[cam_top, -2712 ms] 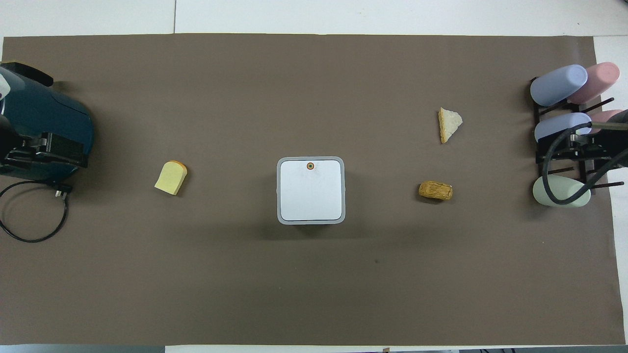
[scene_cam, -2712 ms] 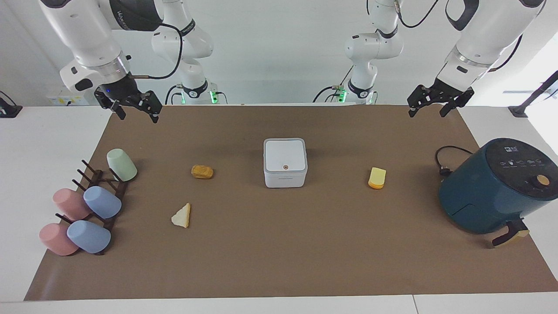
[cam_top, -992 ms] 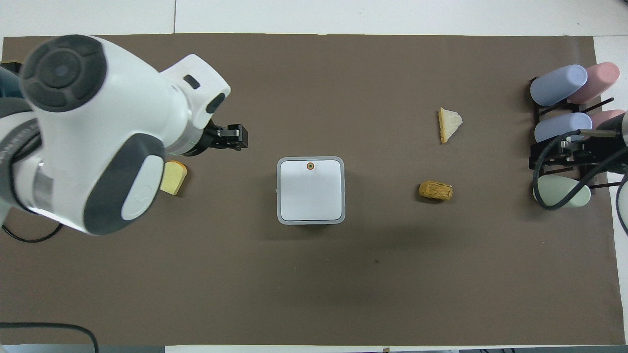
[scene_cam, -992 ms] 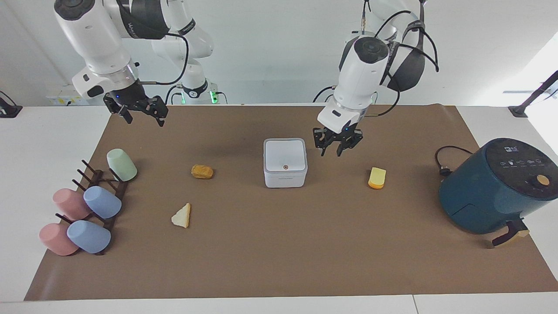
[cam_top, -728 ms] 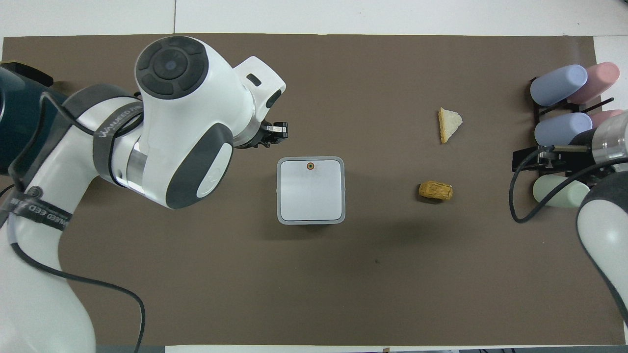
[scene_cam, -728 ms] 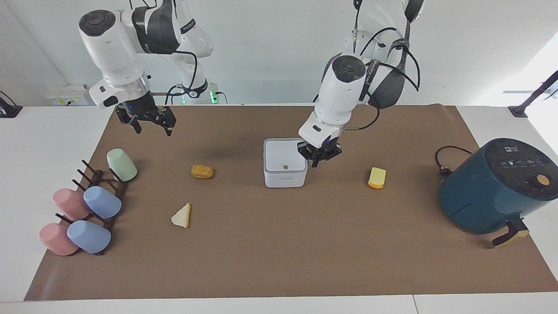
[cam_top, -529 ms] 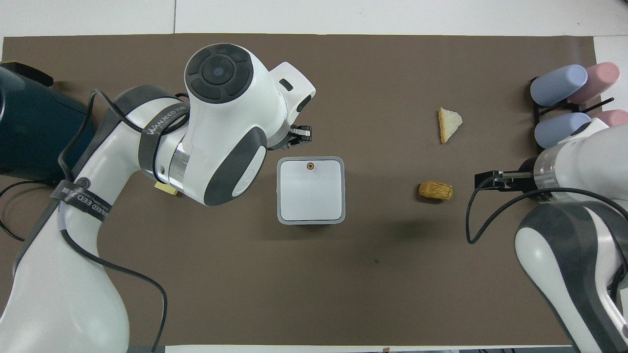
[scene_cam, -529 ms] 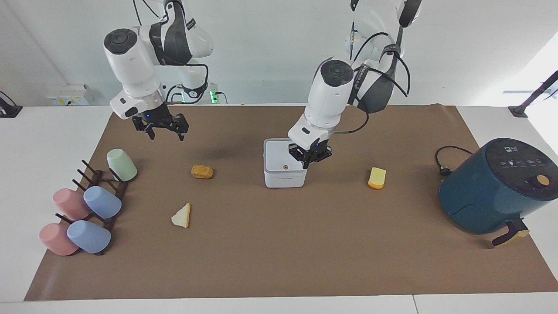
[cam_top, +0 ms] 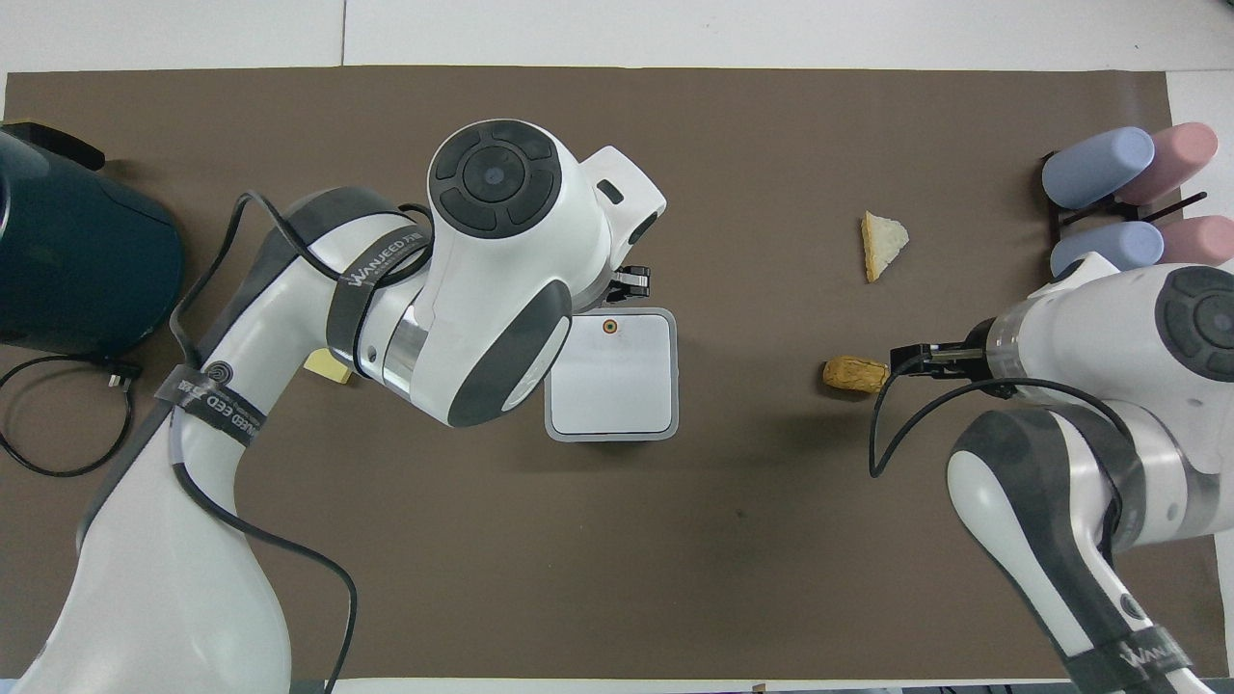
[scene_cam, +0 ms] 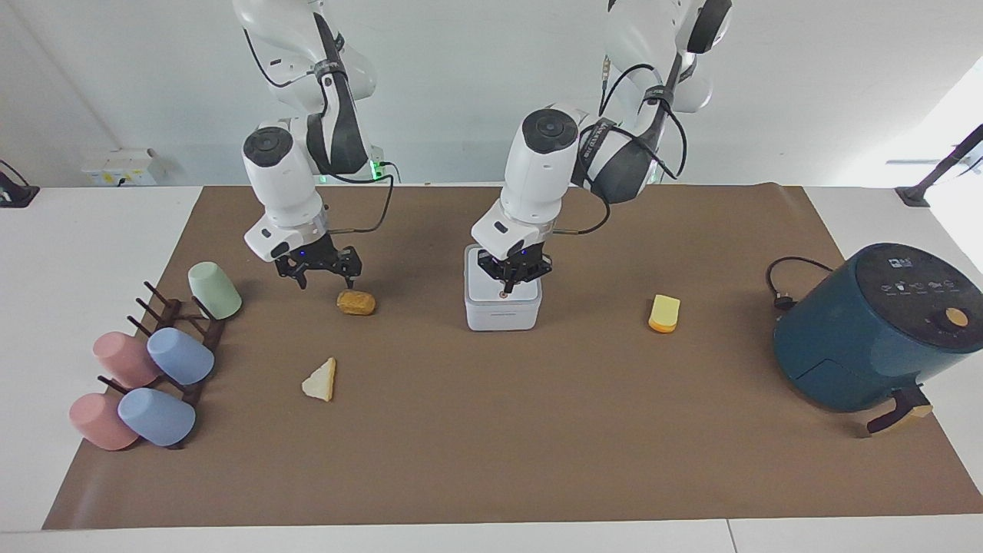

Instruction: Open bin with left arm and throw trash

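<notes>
White square bin (scene_cam: pixel 502 306) mid-counter, lid closed, its round brown button (cam_top: pixel 609 327) directly under the left gripper (scene_cam: pixel 508 289), jaws pinched together, right gripper (scene_cam: pixel 321 278) with jaws spread just above the fried lump (scene_cam: pixel 356 302)

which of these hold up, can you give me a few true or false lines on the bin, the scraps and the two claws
1. The bin has its lid raised. False: the lid lies flat and closed.
2. The left claw is shut, right over the lid's round button. True.
3. The right claw grips the fried lump. False: it is open and empty, beside the lump, which lies on the mat.
4. The bread wedge lies farther from the robots than the fried lump. True.
5. The yellow block is inside the bin. False: it lies on the mat, between the bin and the air fryer.
</notes>
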Motion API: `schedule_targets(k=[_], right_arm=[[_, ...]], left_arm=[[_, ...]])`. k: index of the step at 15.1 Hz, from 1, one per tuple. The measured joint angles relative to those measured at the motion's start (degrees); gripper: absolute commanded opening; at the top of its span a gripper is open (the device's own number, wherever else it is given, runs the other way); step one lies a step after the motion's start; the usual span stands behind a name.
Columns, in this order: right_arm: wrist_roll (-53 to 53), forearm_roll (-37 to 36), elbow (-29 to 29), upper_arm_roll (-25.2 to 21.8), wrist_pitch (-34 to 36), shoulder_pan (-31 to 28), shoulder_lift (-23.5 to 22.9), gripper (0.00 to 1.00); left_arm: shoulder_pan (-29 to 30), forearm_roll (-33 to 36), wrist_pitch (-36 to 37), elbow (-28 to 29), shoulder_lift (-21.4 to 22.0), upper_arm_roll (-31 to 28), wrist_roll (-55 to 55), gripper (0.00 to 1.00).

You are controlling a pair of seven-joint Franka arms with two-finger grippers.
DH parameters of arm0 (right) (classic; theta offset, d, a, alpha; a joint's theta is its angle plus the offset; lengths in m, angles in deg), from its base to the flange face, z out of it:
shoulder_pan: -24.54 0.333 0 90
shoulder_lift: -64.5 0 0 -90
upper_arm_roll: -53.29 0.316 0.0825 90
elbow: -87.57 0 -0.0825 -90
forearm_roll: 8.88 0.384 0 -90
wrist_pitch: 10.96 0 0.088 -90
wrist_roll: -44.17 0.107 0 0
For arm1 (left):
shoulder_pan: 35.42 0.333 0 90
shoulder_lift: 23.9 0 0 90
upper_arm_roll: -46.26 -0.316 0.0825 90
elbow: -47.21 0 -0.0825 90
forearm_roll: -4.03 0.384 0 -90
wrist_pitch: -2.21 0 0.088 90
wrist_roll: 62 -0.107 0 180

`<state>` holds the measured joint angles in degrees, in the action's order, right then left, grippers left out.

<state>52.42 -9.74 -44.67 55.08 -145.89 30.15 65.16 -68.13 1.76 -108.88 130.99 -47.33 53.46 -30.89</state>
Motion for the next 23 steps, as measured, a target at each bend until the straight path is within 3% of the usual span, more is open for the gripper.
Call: schedule_targets(k=[4,18,20,21,23], right_arm=[[0.09,0.0,-3.49,0.04,-9.86,1.24,-1.66,1.0],[0.19,0.0,-7.2,0.06,-17.21,3.12,-4.4,0.99],[0.19,0.0,-7.51,0.06,-17.21,3.12,-4.41,0.26],[0.19,0.0,-7.61,0.06,-17.21,3.15,-4.41,0.0],[0.19,0.01,-7.64,0.06,-17.21,3.36,-4.16,0.0]], left_arm=[[-0.15,0.0,-0.61,0.71,-1.05,0.0,0.06,0.0],[-0.15,0.0,-1.86,3.24,-1.13,-0.12,0.07,0.0],[-0.16,0.12,-2.08,3.42,-1.12,-0.1,0.07,0.0],[-0.23,0.34,-2.31,3.56,-1.09,-0.09,0.07,0.0],[-0.45,0.83,-2.75,3.98,-0.86,-0.12,0.07,0.0]])
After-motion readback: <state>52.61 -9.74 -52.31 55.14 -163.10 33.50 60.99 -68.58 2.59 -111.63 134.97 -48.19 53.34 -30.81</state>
